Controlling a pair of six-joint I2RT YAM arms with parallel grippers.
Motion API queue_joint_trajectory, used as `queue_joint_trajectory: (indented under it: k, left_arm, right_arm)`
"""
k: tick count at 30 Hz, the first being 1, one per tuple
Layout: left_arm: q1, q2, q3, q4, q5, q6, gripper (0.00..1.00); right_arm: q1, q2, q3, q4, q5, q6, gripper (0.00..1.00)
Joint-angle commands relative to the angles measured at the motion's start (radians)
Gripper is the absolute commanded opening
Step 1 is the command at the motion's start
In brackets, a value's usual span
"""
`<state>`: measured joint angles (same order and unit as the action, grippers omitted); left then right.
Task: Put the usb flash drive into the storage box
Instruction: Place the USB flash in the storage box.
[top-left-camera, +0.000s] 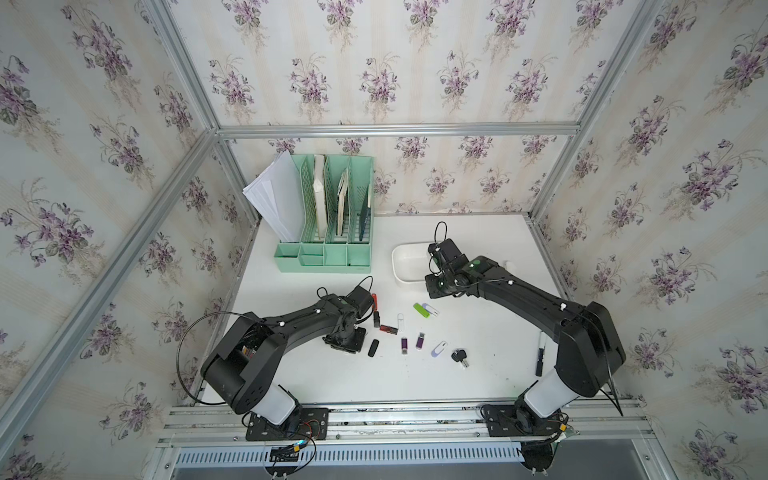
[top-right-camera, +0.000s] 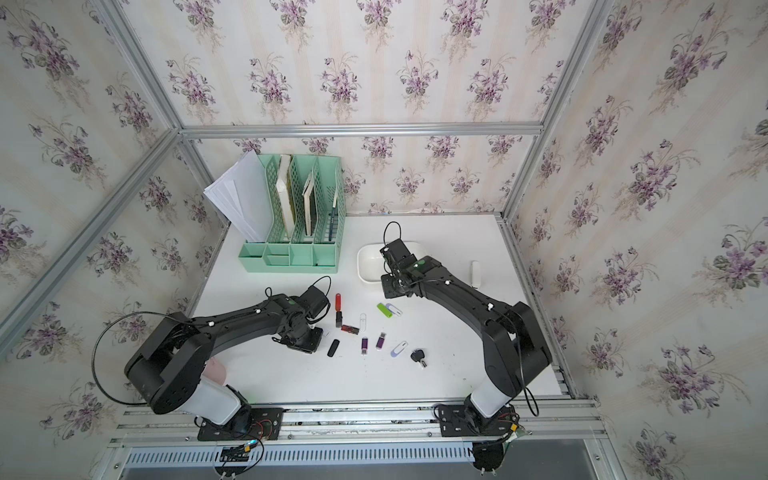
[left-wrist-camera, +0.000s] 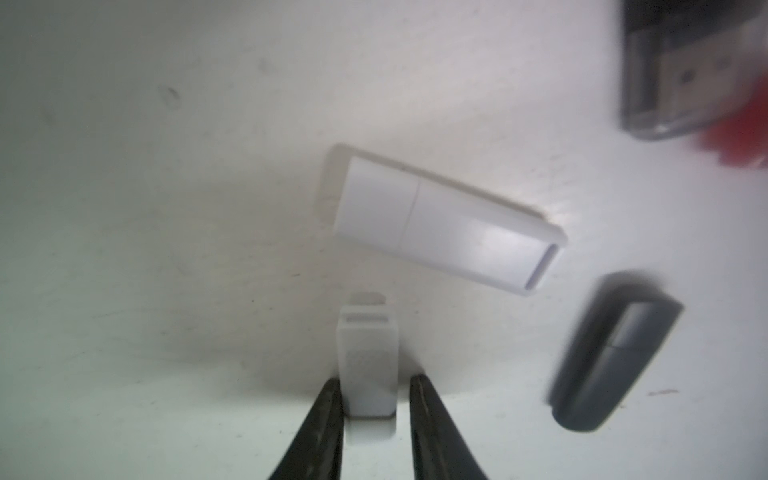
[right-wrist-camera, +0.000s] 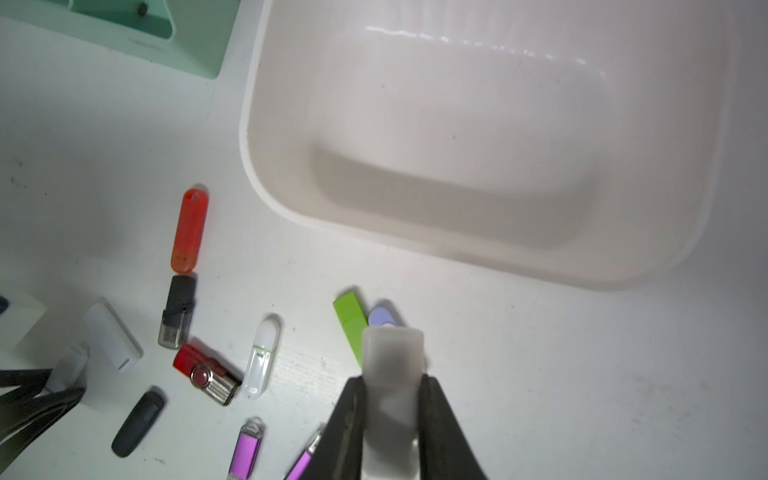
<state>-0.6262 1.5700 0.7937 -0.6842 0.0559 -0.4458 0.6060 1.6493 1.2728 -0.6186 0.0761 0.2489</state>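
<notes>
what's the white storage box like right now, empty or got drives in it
Empty, as far as shown: in the right wrist view the storage box has a bare floor, no drive inside.

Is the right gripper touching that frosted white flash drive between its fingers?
Touching. The right wrist view shows the right gripper clamped against both sides of the frosted white flash drive, with no gap.

Between your left fingers (left-wrist-camera: 320, 432) and right fingers (right-wrist-camera: 349, 424), count eleven loose USB flash drives (top-right-camera: 363, 322) on the white worktop (top-left-camera: 478, 374): two purple metallic (top-left-camera: 404, 345) (top-left-camera: 420, 340), two black plastic (top-left-camera: 376, 318) (top-left-camera: 373, 348), two white plastic (top-left-camera: 400, 322) (left-wrist-camera: 444, 224), two lavender-and-white swivel (top-left-camera: 432, 311) (top-left-camera: 439, 348), one translucent orange-red (top-left-camera: 374, 300), one red metal-swivel (top-left-camera: 388, 329), one lime-green (top-left-camera: 420, 309). Your left fingers straddle one small white plastic piece (left-wrist-camera: 368, 365), your right fingers pinch one translucent whitish piece (right-wrist-camera: 392, 395). Beyond the fingers: one shallow white plastic storage box (right-wrist-camera: 415, 208), one mint-green slotted file organizer (top-left-camera: 324, 259). Also one black-headed key (top-left-camera: 460, 356), one black pen (top-left-camera: 539, 359).
</notes>
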Motion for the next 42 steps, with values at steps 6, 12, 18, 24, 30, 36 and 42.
queue_joint_trajectory:
  k: [6, 12, 18, 24, 30, 36, 42]
  left_arm:
    - [-0.002, 0.047, -0.023, 0.055, 0.041, -0.009, 0.33]
    - [-0.003, 0.053, -0.021, 0.051, 0.039, -0.011, 0.33]
    - [-0.002, 0.053, -0.022, 0.051, 0.041, -0.013, 0.33]
    - [-0.003, 0.056, -0.023, 0.050, 0.042, -0.015, 0.32]
    - [-0.004, 0.059, -0.022, 0.051, 0.041, -0.021, 0.31]
    - [-0.004, 0.059, -0.024, 0.049, 0.041, -0.026, 0.31]
    - [-0.004, 0.040, -0.018, 0.037, 0.036, -0.028, 0.30]
  right_arm:
    - [-0.154, 0.240, 0.272, -0.026, -0.013, -0.143, 0.14]
    - [-0.210, 0.444, 0.419, -0.037, -0.005, -0.172, 0.13]
    - [-0.220, 0.560, 0.479, -0.041, 0.044, -0.186, 0.13]
    - [-0.222, 0.614, 0.497, -0.047, 0.083, -0.191, 0.14]
    - [-0.228, 0.643, 0.499, -0.050, 0.086, -0.195, 0.22]
    - [-0.234, 0.668, 0.504, -0.051, 0.086, -0.195, 0.33]
    - [-0.234, 0.631, 0.488, -0.036, 0.066, -0.184, 0.48]
